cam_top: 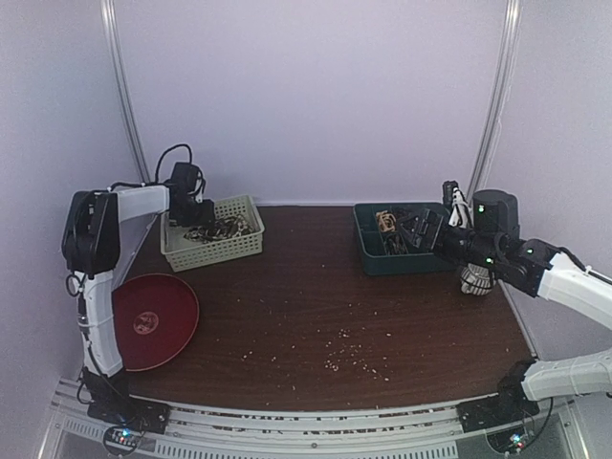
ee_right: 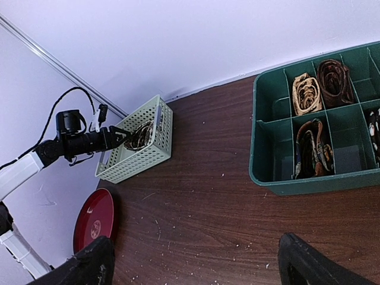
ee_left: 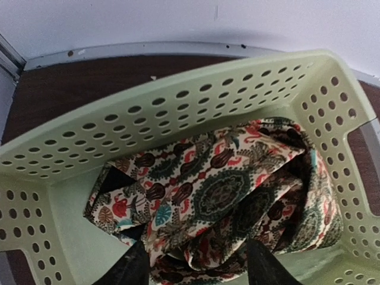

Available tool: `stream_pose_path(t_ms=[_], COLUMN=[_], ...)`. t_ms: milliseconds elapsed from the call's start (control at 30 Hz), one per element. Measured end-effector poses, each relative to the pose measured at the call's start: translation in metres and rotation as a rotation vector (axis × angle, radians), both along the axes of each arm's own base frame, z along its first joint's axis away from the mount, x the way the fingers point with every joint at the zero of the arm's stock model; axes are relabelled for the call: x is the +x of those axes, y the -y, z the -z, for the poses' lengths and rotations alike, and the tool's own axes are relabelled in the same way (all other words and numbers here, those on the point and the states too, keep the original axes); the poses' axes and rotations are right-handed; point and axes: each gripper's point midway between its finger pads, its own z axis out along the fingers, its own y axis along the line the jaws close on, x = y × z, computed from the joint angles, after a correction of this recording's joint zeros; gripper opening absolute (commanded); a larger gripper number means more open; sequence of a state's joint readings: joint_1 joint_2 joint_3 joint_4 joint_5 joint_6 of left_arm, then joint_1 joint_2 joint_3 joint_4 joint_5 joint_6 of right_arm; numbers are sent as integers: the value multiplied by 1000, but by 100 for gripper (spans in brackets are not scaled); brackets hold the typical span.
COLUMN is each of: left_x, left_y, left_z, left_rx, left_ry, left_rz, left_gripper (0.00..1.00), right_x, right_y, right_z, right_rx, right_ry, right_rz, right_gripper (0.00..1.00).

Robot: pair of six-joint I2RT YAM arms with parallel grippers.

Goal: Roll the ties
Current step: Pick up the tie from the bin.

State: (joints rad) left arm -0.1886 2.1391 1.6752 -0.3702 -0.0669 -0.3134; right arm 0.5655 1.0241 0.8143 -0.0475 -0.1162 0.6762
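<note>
A bundle of patterned ties point(ee_left: 219, 184) lies crumpled in the pale green basket point(ee_left: 178, 113) at the table's back left. My left gripper point(ee_left: 196, 267) reaches down into the basket point(cam_top: 215, 251), and its two dark fingers stand apart over the ties, gripping nothing. In the dark green divided tray point(ee_right: 267, 172) at the back right sit rolled ties point(ee_right: 307, 95), each in its own compartment. My right gripper point(ee_right: 196, 267) hovers above the table by the tray point(cam_top: 402, 263), jaws wide apart with nothing between them.
A red plate point(cam_top: 153, 320) lies at the front left beside the left arm. Pale crumbs point(cam_top: 344, 354) are scattered over the brown tabletop between the basket and the tray. White walls close in the back and both sides.
</note>
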Motion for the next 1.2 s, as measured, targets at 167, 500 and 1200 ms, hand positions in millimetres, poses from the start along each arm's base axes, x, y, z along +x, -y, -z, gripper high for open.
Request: stream_pose_path(t_ms=[167, 500, 1200], left_x=[-2, 3, -177], left_y=[0, -4, 131], left_z=[39, 38, -299], left_rx=[27, 81, -511], left_ry=[-65, -68, 486], left_rz=[16, 41, 699], left_gripper=[47, 0, 0], right_x=[1, 0, -25], right_y=[-2, -7, -78], right_z=[4, 6, -45], right_rx=[-5, -10, -55], right_ry=[-9, -10, 238], right_rz=[-4, 3, -137], right_gripper=[96, 88, 81])
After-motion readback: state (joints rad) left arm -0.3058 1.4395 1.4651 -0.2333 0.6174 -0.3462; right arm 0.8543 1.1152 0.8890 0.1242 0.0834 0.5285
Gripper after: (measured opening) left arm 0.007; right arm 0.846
